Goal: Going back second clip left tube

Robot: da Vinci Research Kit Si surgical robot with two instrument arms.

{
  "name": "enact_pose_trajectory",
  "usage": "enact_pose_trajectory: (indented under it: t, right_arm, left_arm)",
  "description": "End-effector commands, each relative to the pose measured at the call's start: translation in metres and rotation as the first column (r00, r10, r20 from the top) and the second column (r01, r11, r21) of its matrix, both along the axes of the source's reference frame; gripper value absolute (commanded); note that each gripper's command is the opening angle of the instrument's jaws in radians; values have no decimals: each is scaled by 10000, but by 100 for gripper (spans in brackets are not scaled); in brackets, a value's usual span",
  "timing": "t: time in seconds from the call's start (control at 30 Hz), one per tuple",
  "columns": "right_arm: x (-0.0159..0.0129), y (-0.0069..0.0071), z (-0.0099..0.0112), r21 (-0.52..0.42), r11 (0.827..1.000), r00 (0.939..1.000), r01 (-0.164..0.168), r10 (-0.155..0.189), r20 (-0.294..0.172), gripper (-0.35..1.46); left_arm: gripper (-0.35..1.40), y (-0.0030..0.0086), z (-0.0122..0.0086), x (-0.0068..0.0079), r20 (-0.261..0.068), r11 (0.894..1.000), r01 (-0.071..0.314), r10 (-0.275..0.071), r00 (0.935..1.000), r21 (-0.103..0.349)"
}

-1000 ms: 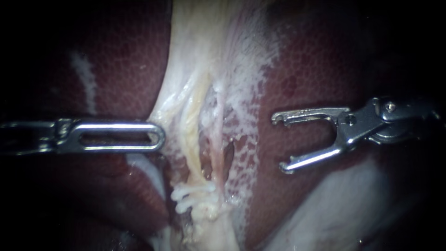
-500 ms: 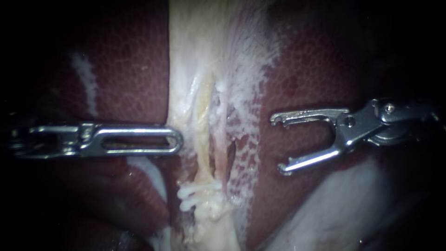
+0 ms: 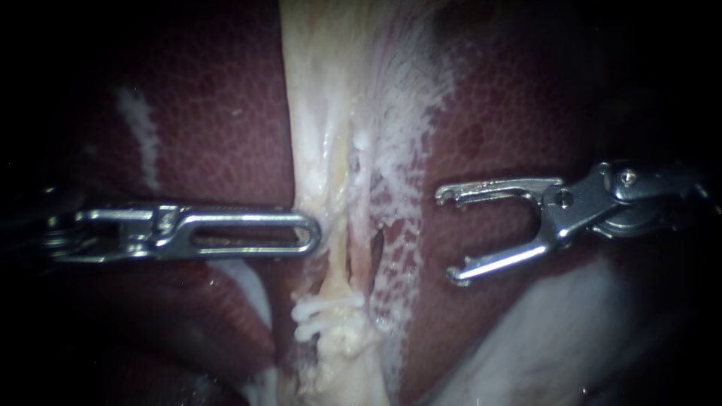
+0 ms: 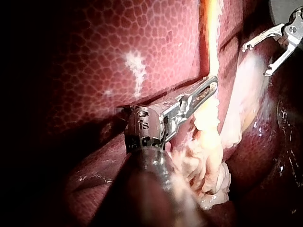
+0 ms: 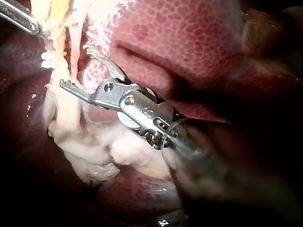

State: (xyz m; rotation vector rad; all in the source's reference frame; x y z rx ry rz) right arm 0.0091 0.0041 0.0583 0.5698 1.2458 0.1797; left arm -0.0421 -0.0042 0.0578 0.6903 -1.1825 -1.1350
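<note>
Endoscope first: it faces the dark red, mottled liver [image 3: 203,113] head-on and close, the pale cream strand of tissue [image 3: 331,150] running down mid-view. The slim steel left instrument [image 3: 314,231] comes in from the left, the steel right instrument [image 3: 447,237] from the right. The left wrist camera sits low behind its own shaft, very near, looking along it to the strand, with the other instrument beyond. The right wrist camera looks back from the opposite side. All three views share the strand and both tips.

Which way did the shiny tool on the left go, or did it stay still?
Yes, it moved. The left instrument slid to the right, away from the white streak on the liver and up to the pale tissue strand.
</note>
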Motion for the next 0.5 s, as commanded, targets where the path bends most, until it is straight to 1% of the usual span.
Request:
enact_pose_trajectory:
  t: [0.03, 0.5]
  right_arm:
    - [0, 0, 0, 6, 10000, 10000, 11, -11, -9, 60]
    - [0, -2, -3, 9, 10000, 10000, 14, -14, -11, 60]
  left_arm:
    - [-35, 0, 0, 0, 6, 10000, -3, 3, 10000, 1]
    - [-35, -1, 0, 1, 16, 10000, 7, -7, 10000, 54]
